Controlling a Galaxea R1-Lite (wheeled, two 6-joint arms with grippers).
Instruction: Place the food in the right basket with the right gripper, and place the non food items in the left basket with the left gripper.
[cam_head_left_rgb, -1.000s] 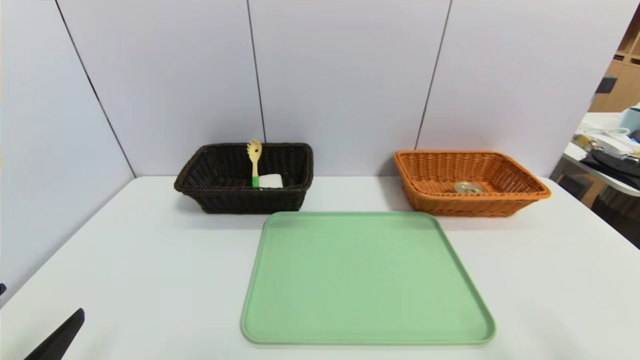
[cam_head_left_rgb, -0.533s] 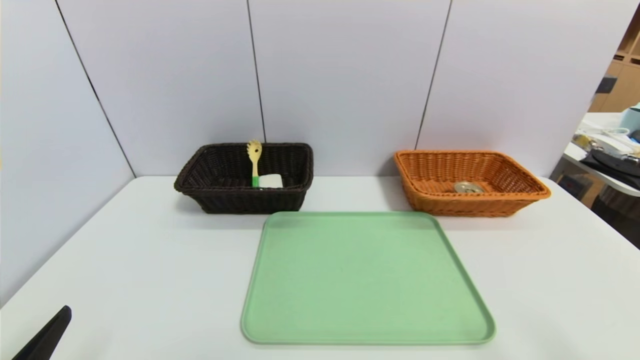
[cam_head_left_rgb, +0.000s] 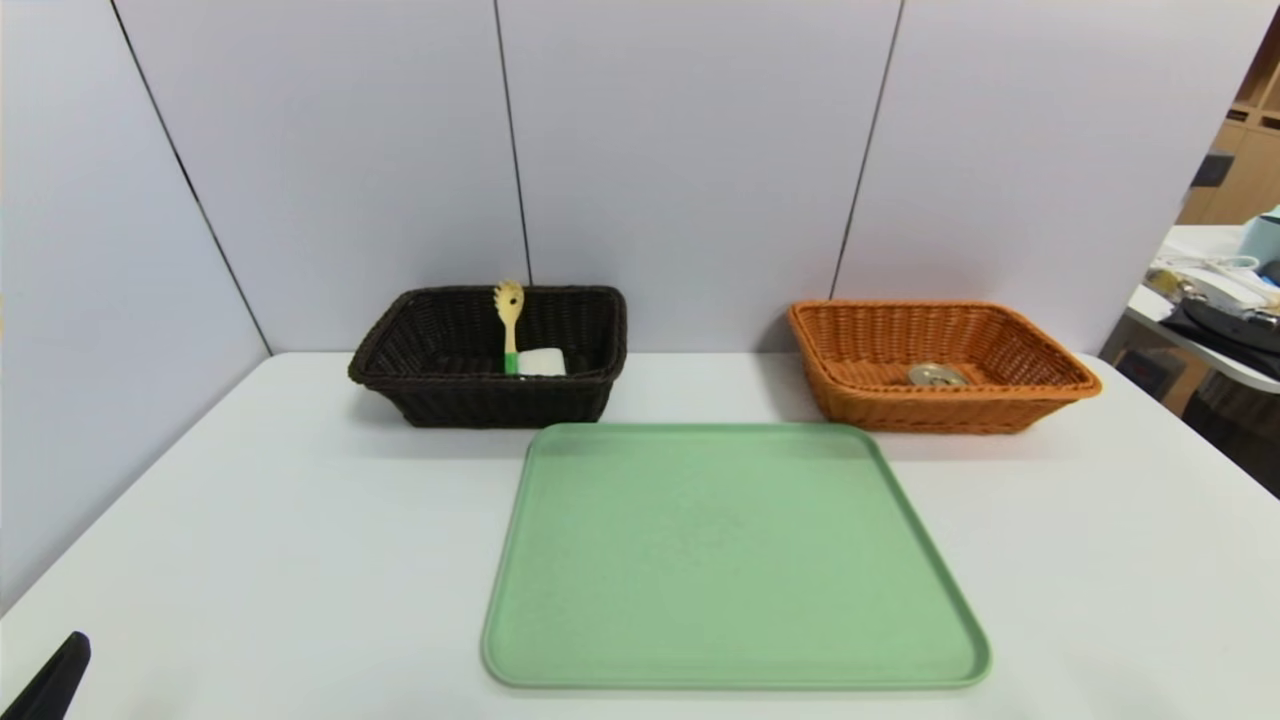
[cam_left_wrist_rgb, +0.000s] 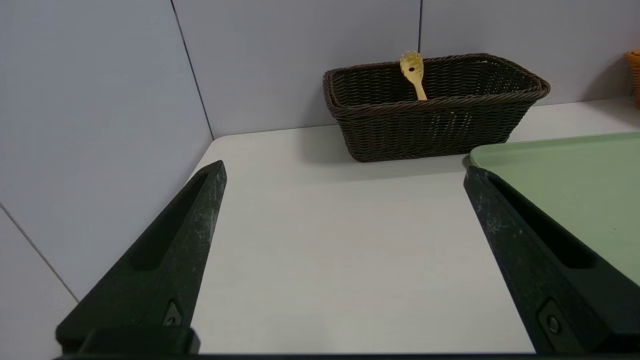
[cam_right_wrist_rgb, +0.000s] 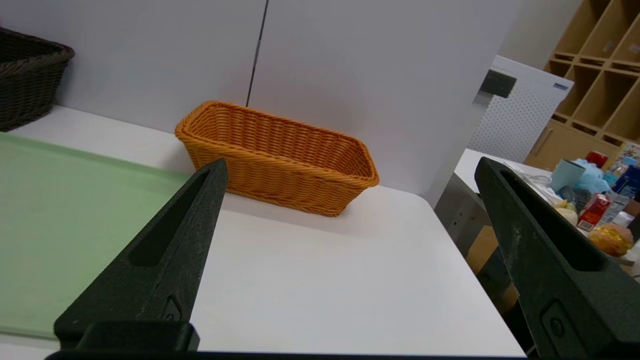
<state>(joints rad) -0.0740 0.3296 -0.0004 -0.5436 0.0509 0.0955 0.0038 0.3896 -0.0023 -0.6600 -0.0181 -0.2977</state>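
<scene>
Pale grey wall panels (cam_head_left_rgb: 690, 150) behind white table (cam_head_left_rgb: 250, 540); wooden cubby shelves (cam_right_wrist_rgb: 595, 65), cluttered side table (cam_head_left_rgb: 1200, 300) at right.

Green tray on a white table, clutter off to the side

A flat pale green rectangular plastic tray (cam_head_left_rgb: 735, 560) with rounded corners and a low raised rim lies on the smooth white tabletop (cam_head_left_rgb: 280, 530), near its front edge. Pale grey wall panels (cam_head_left_rgb: 690, 150) split by thin dark vertical seams close off the back and left side of the table. To the right stands a second white table (cam_right_wrist_rgb: 590, 200) crowded with small colourful packages and a light blue cup, a white perforated cabinet (cam_right_wrist_rgb: 520, 117) and light wooden cubby shelves (cam_right_wrist_rgb: 600, 45) behind it.
</scene>
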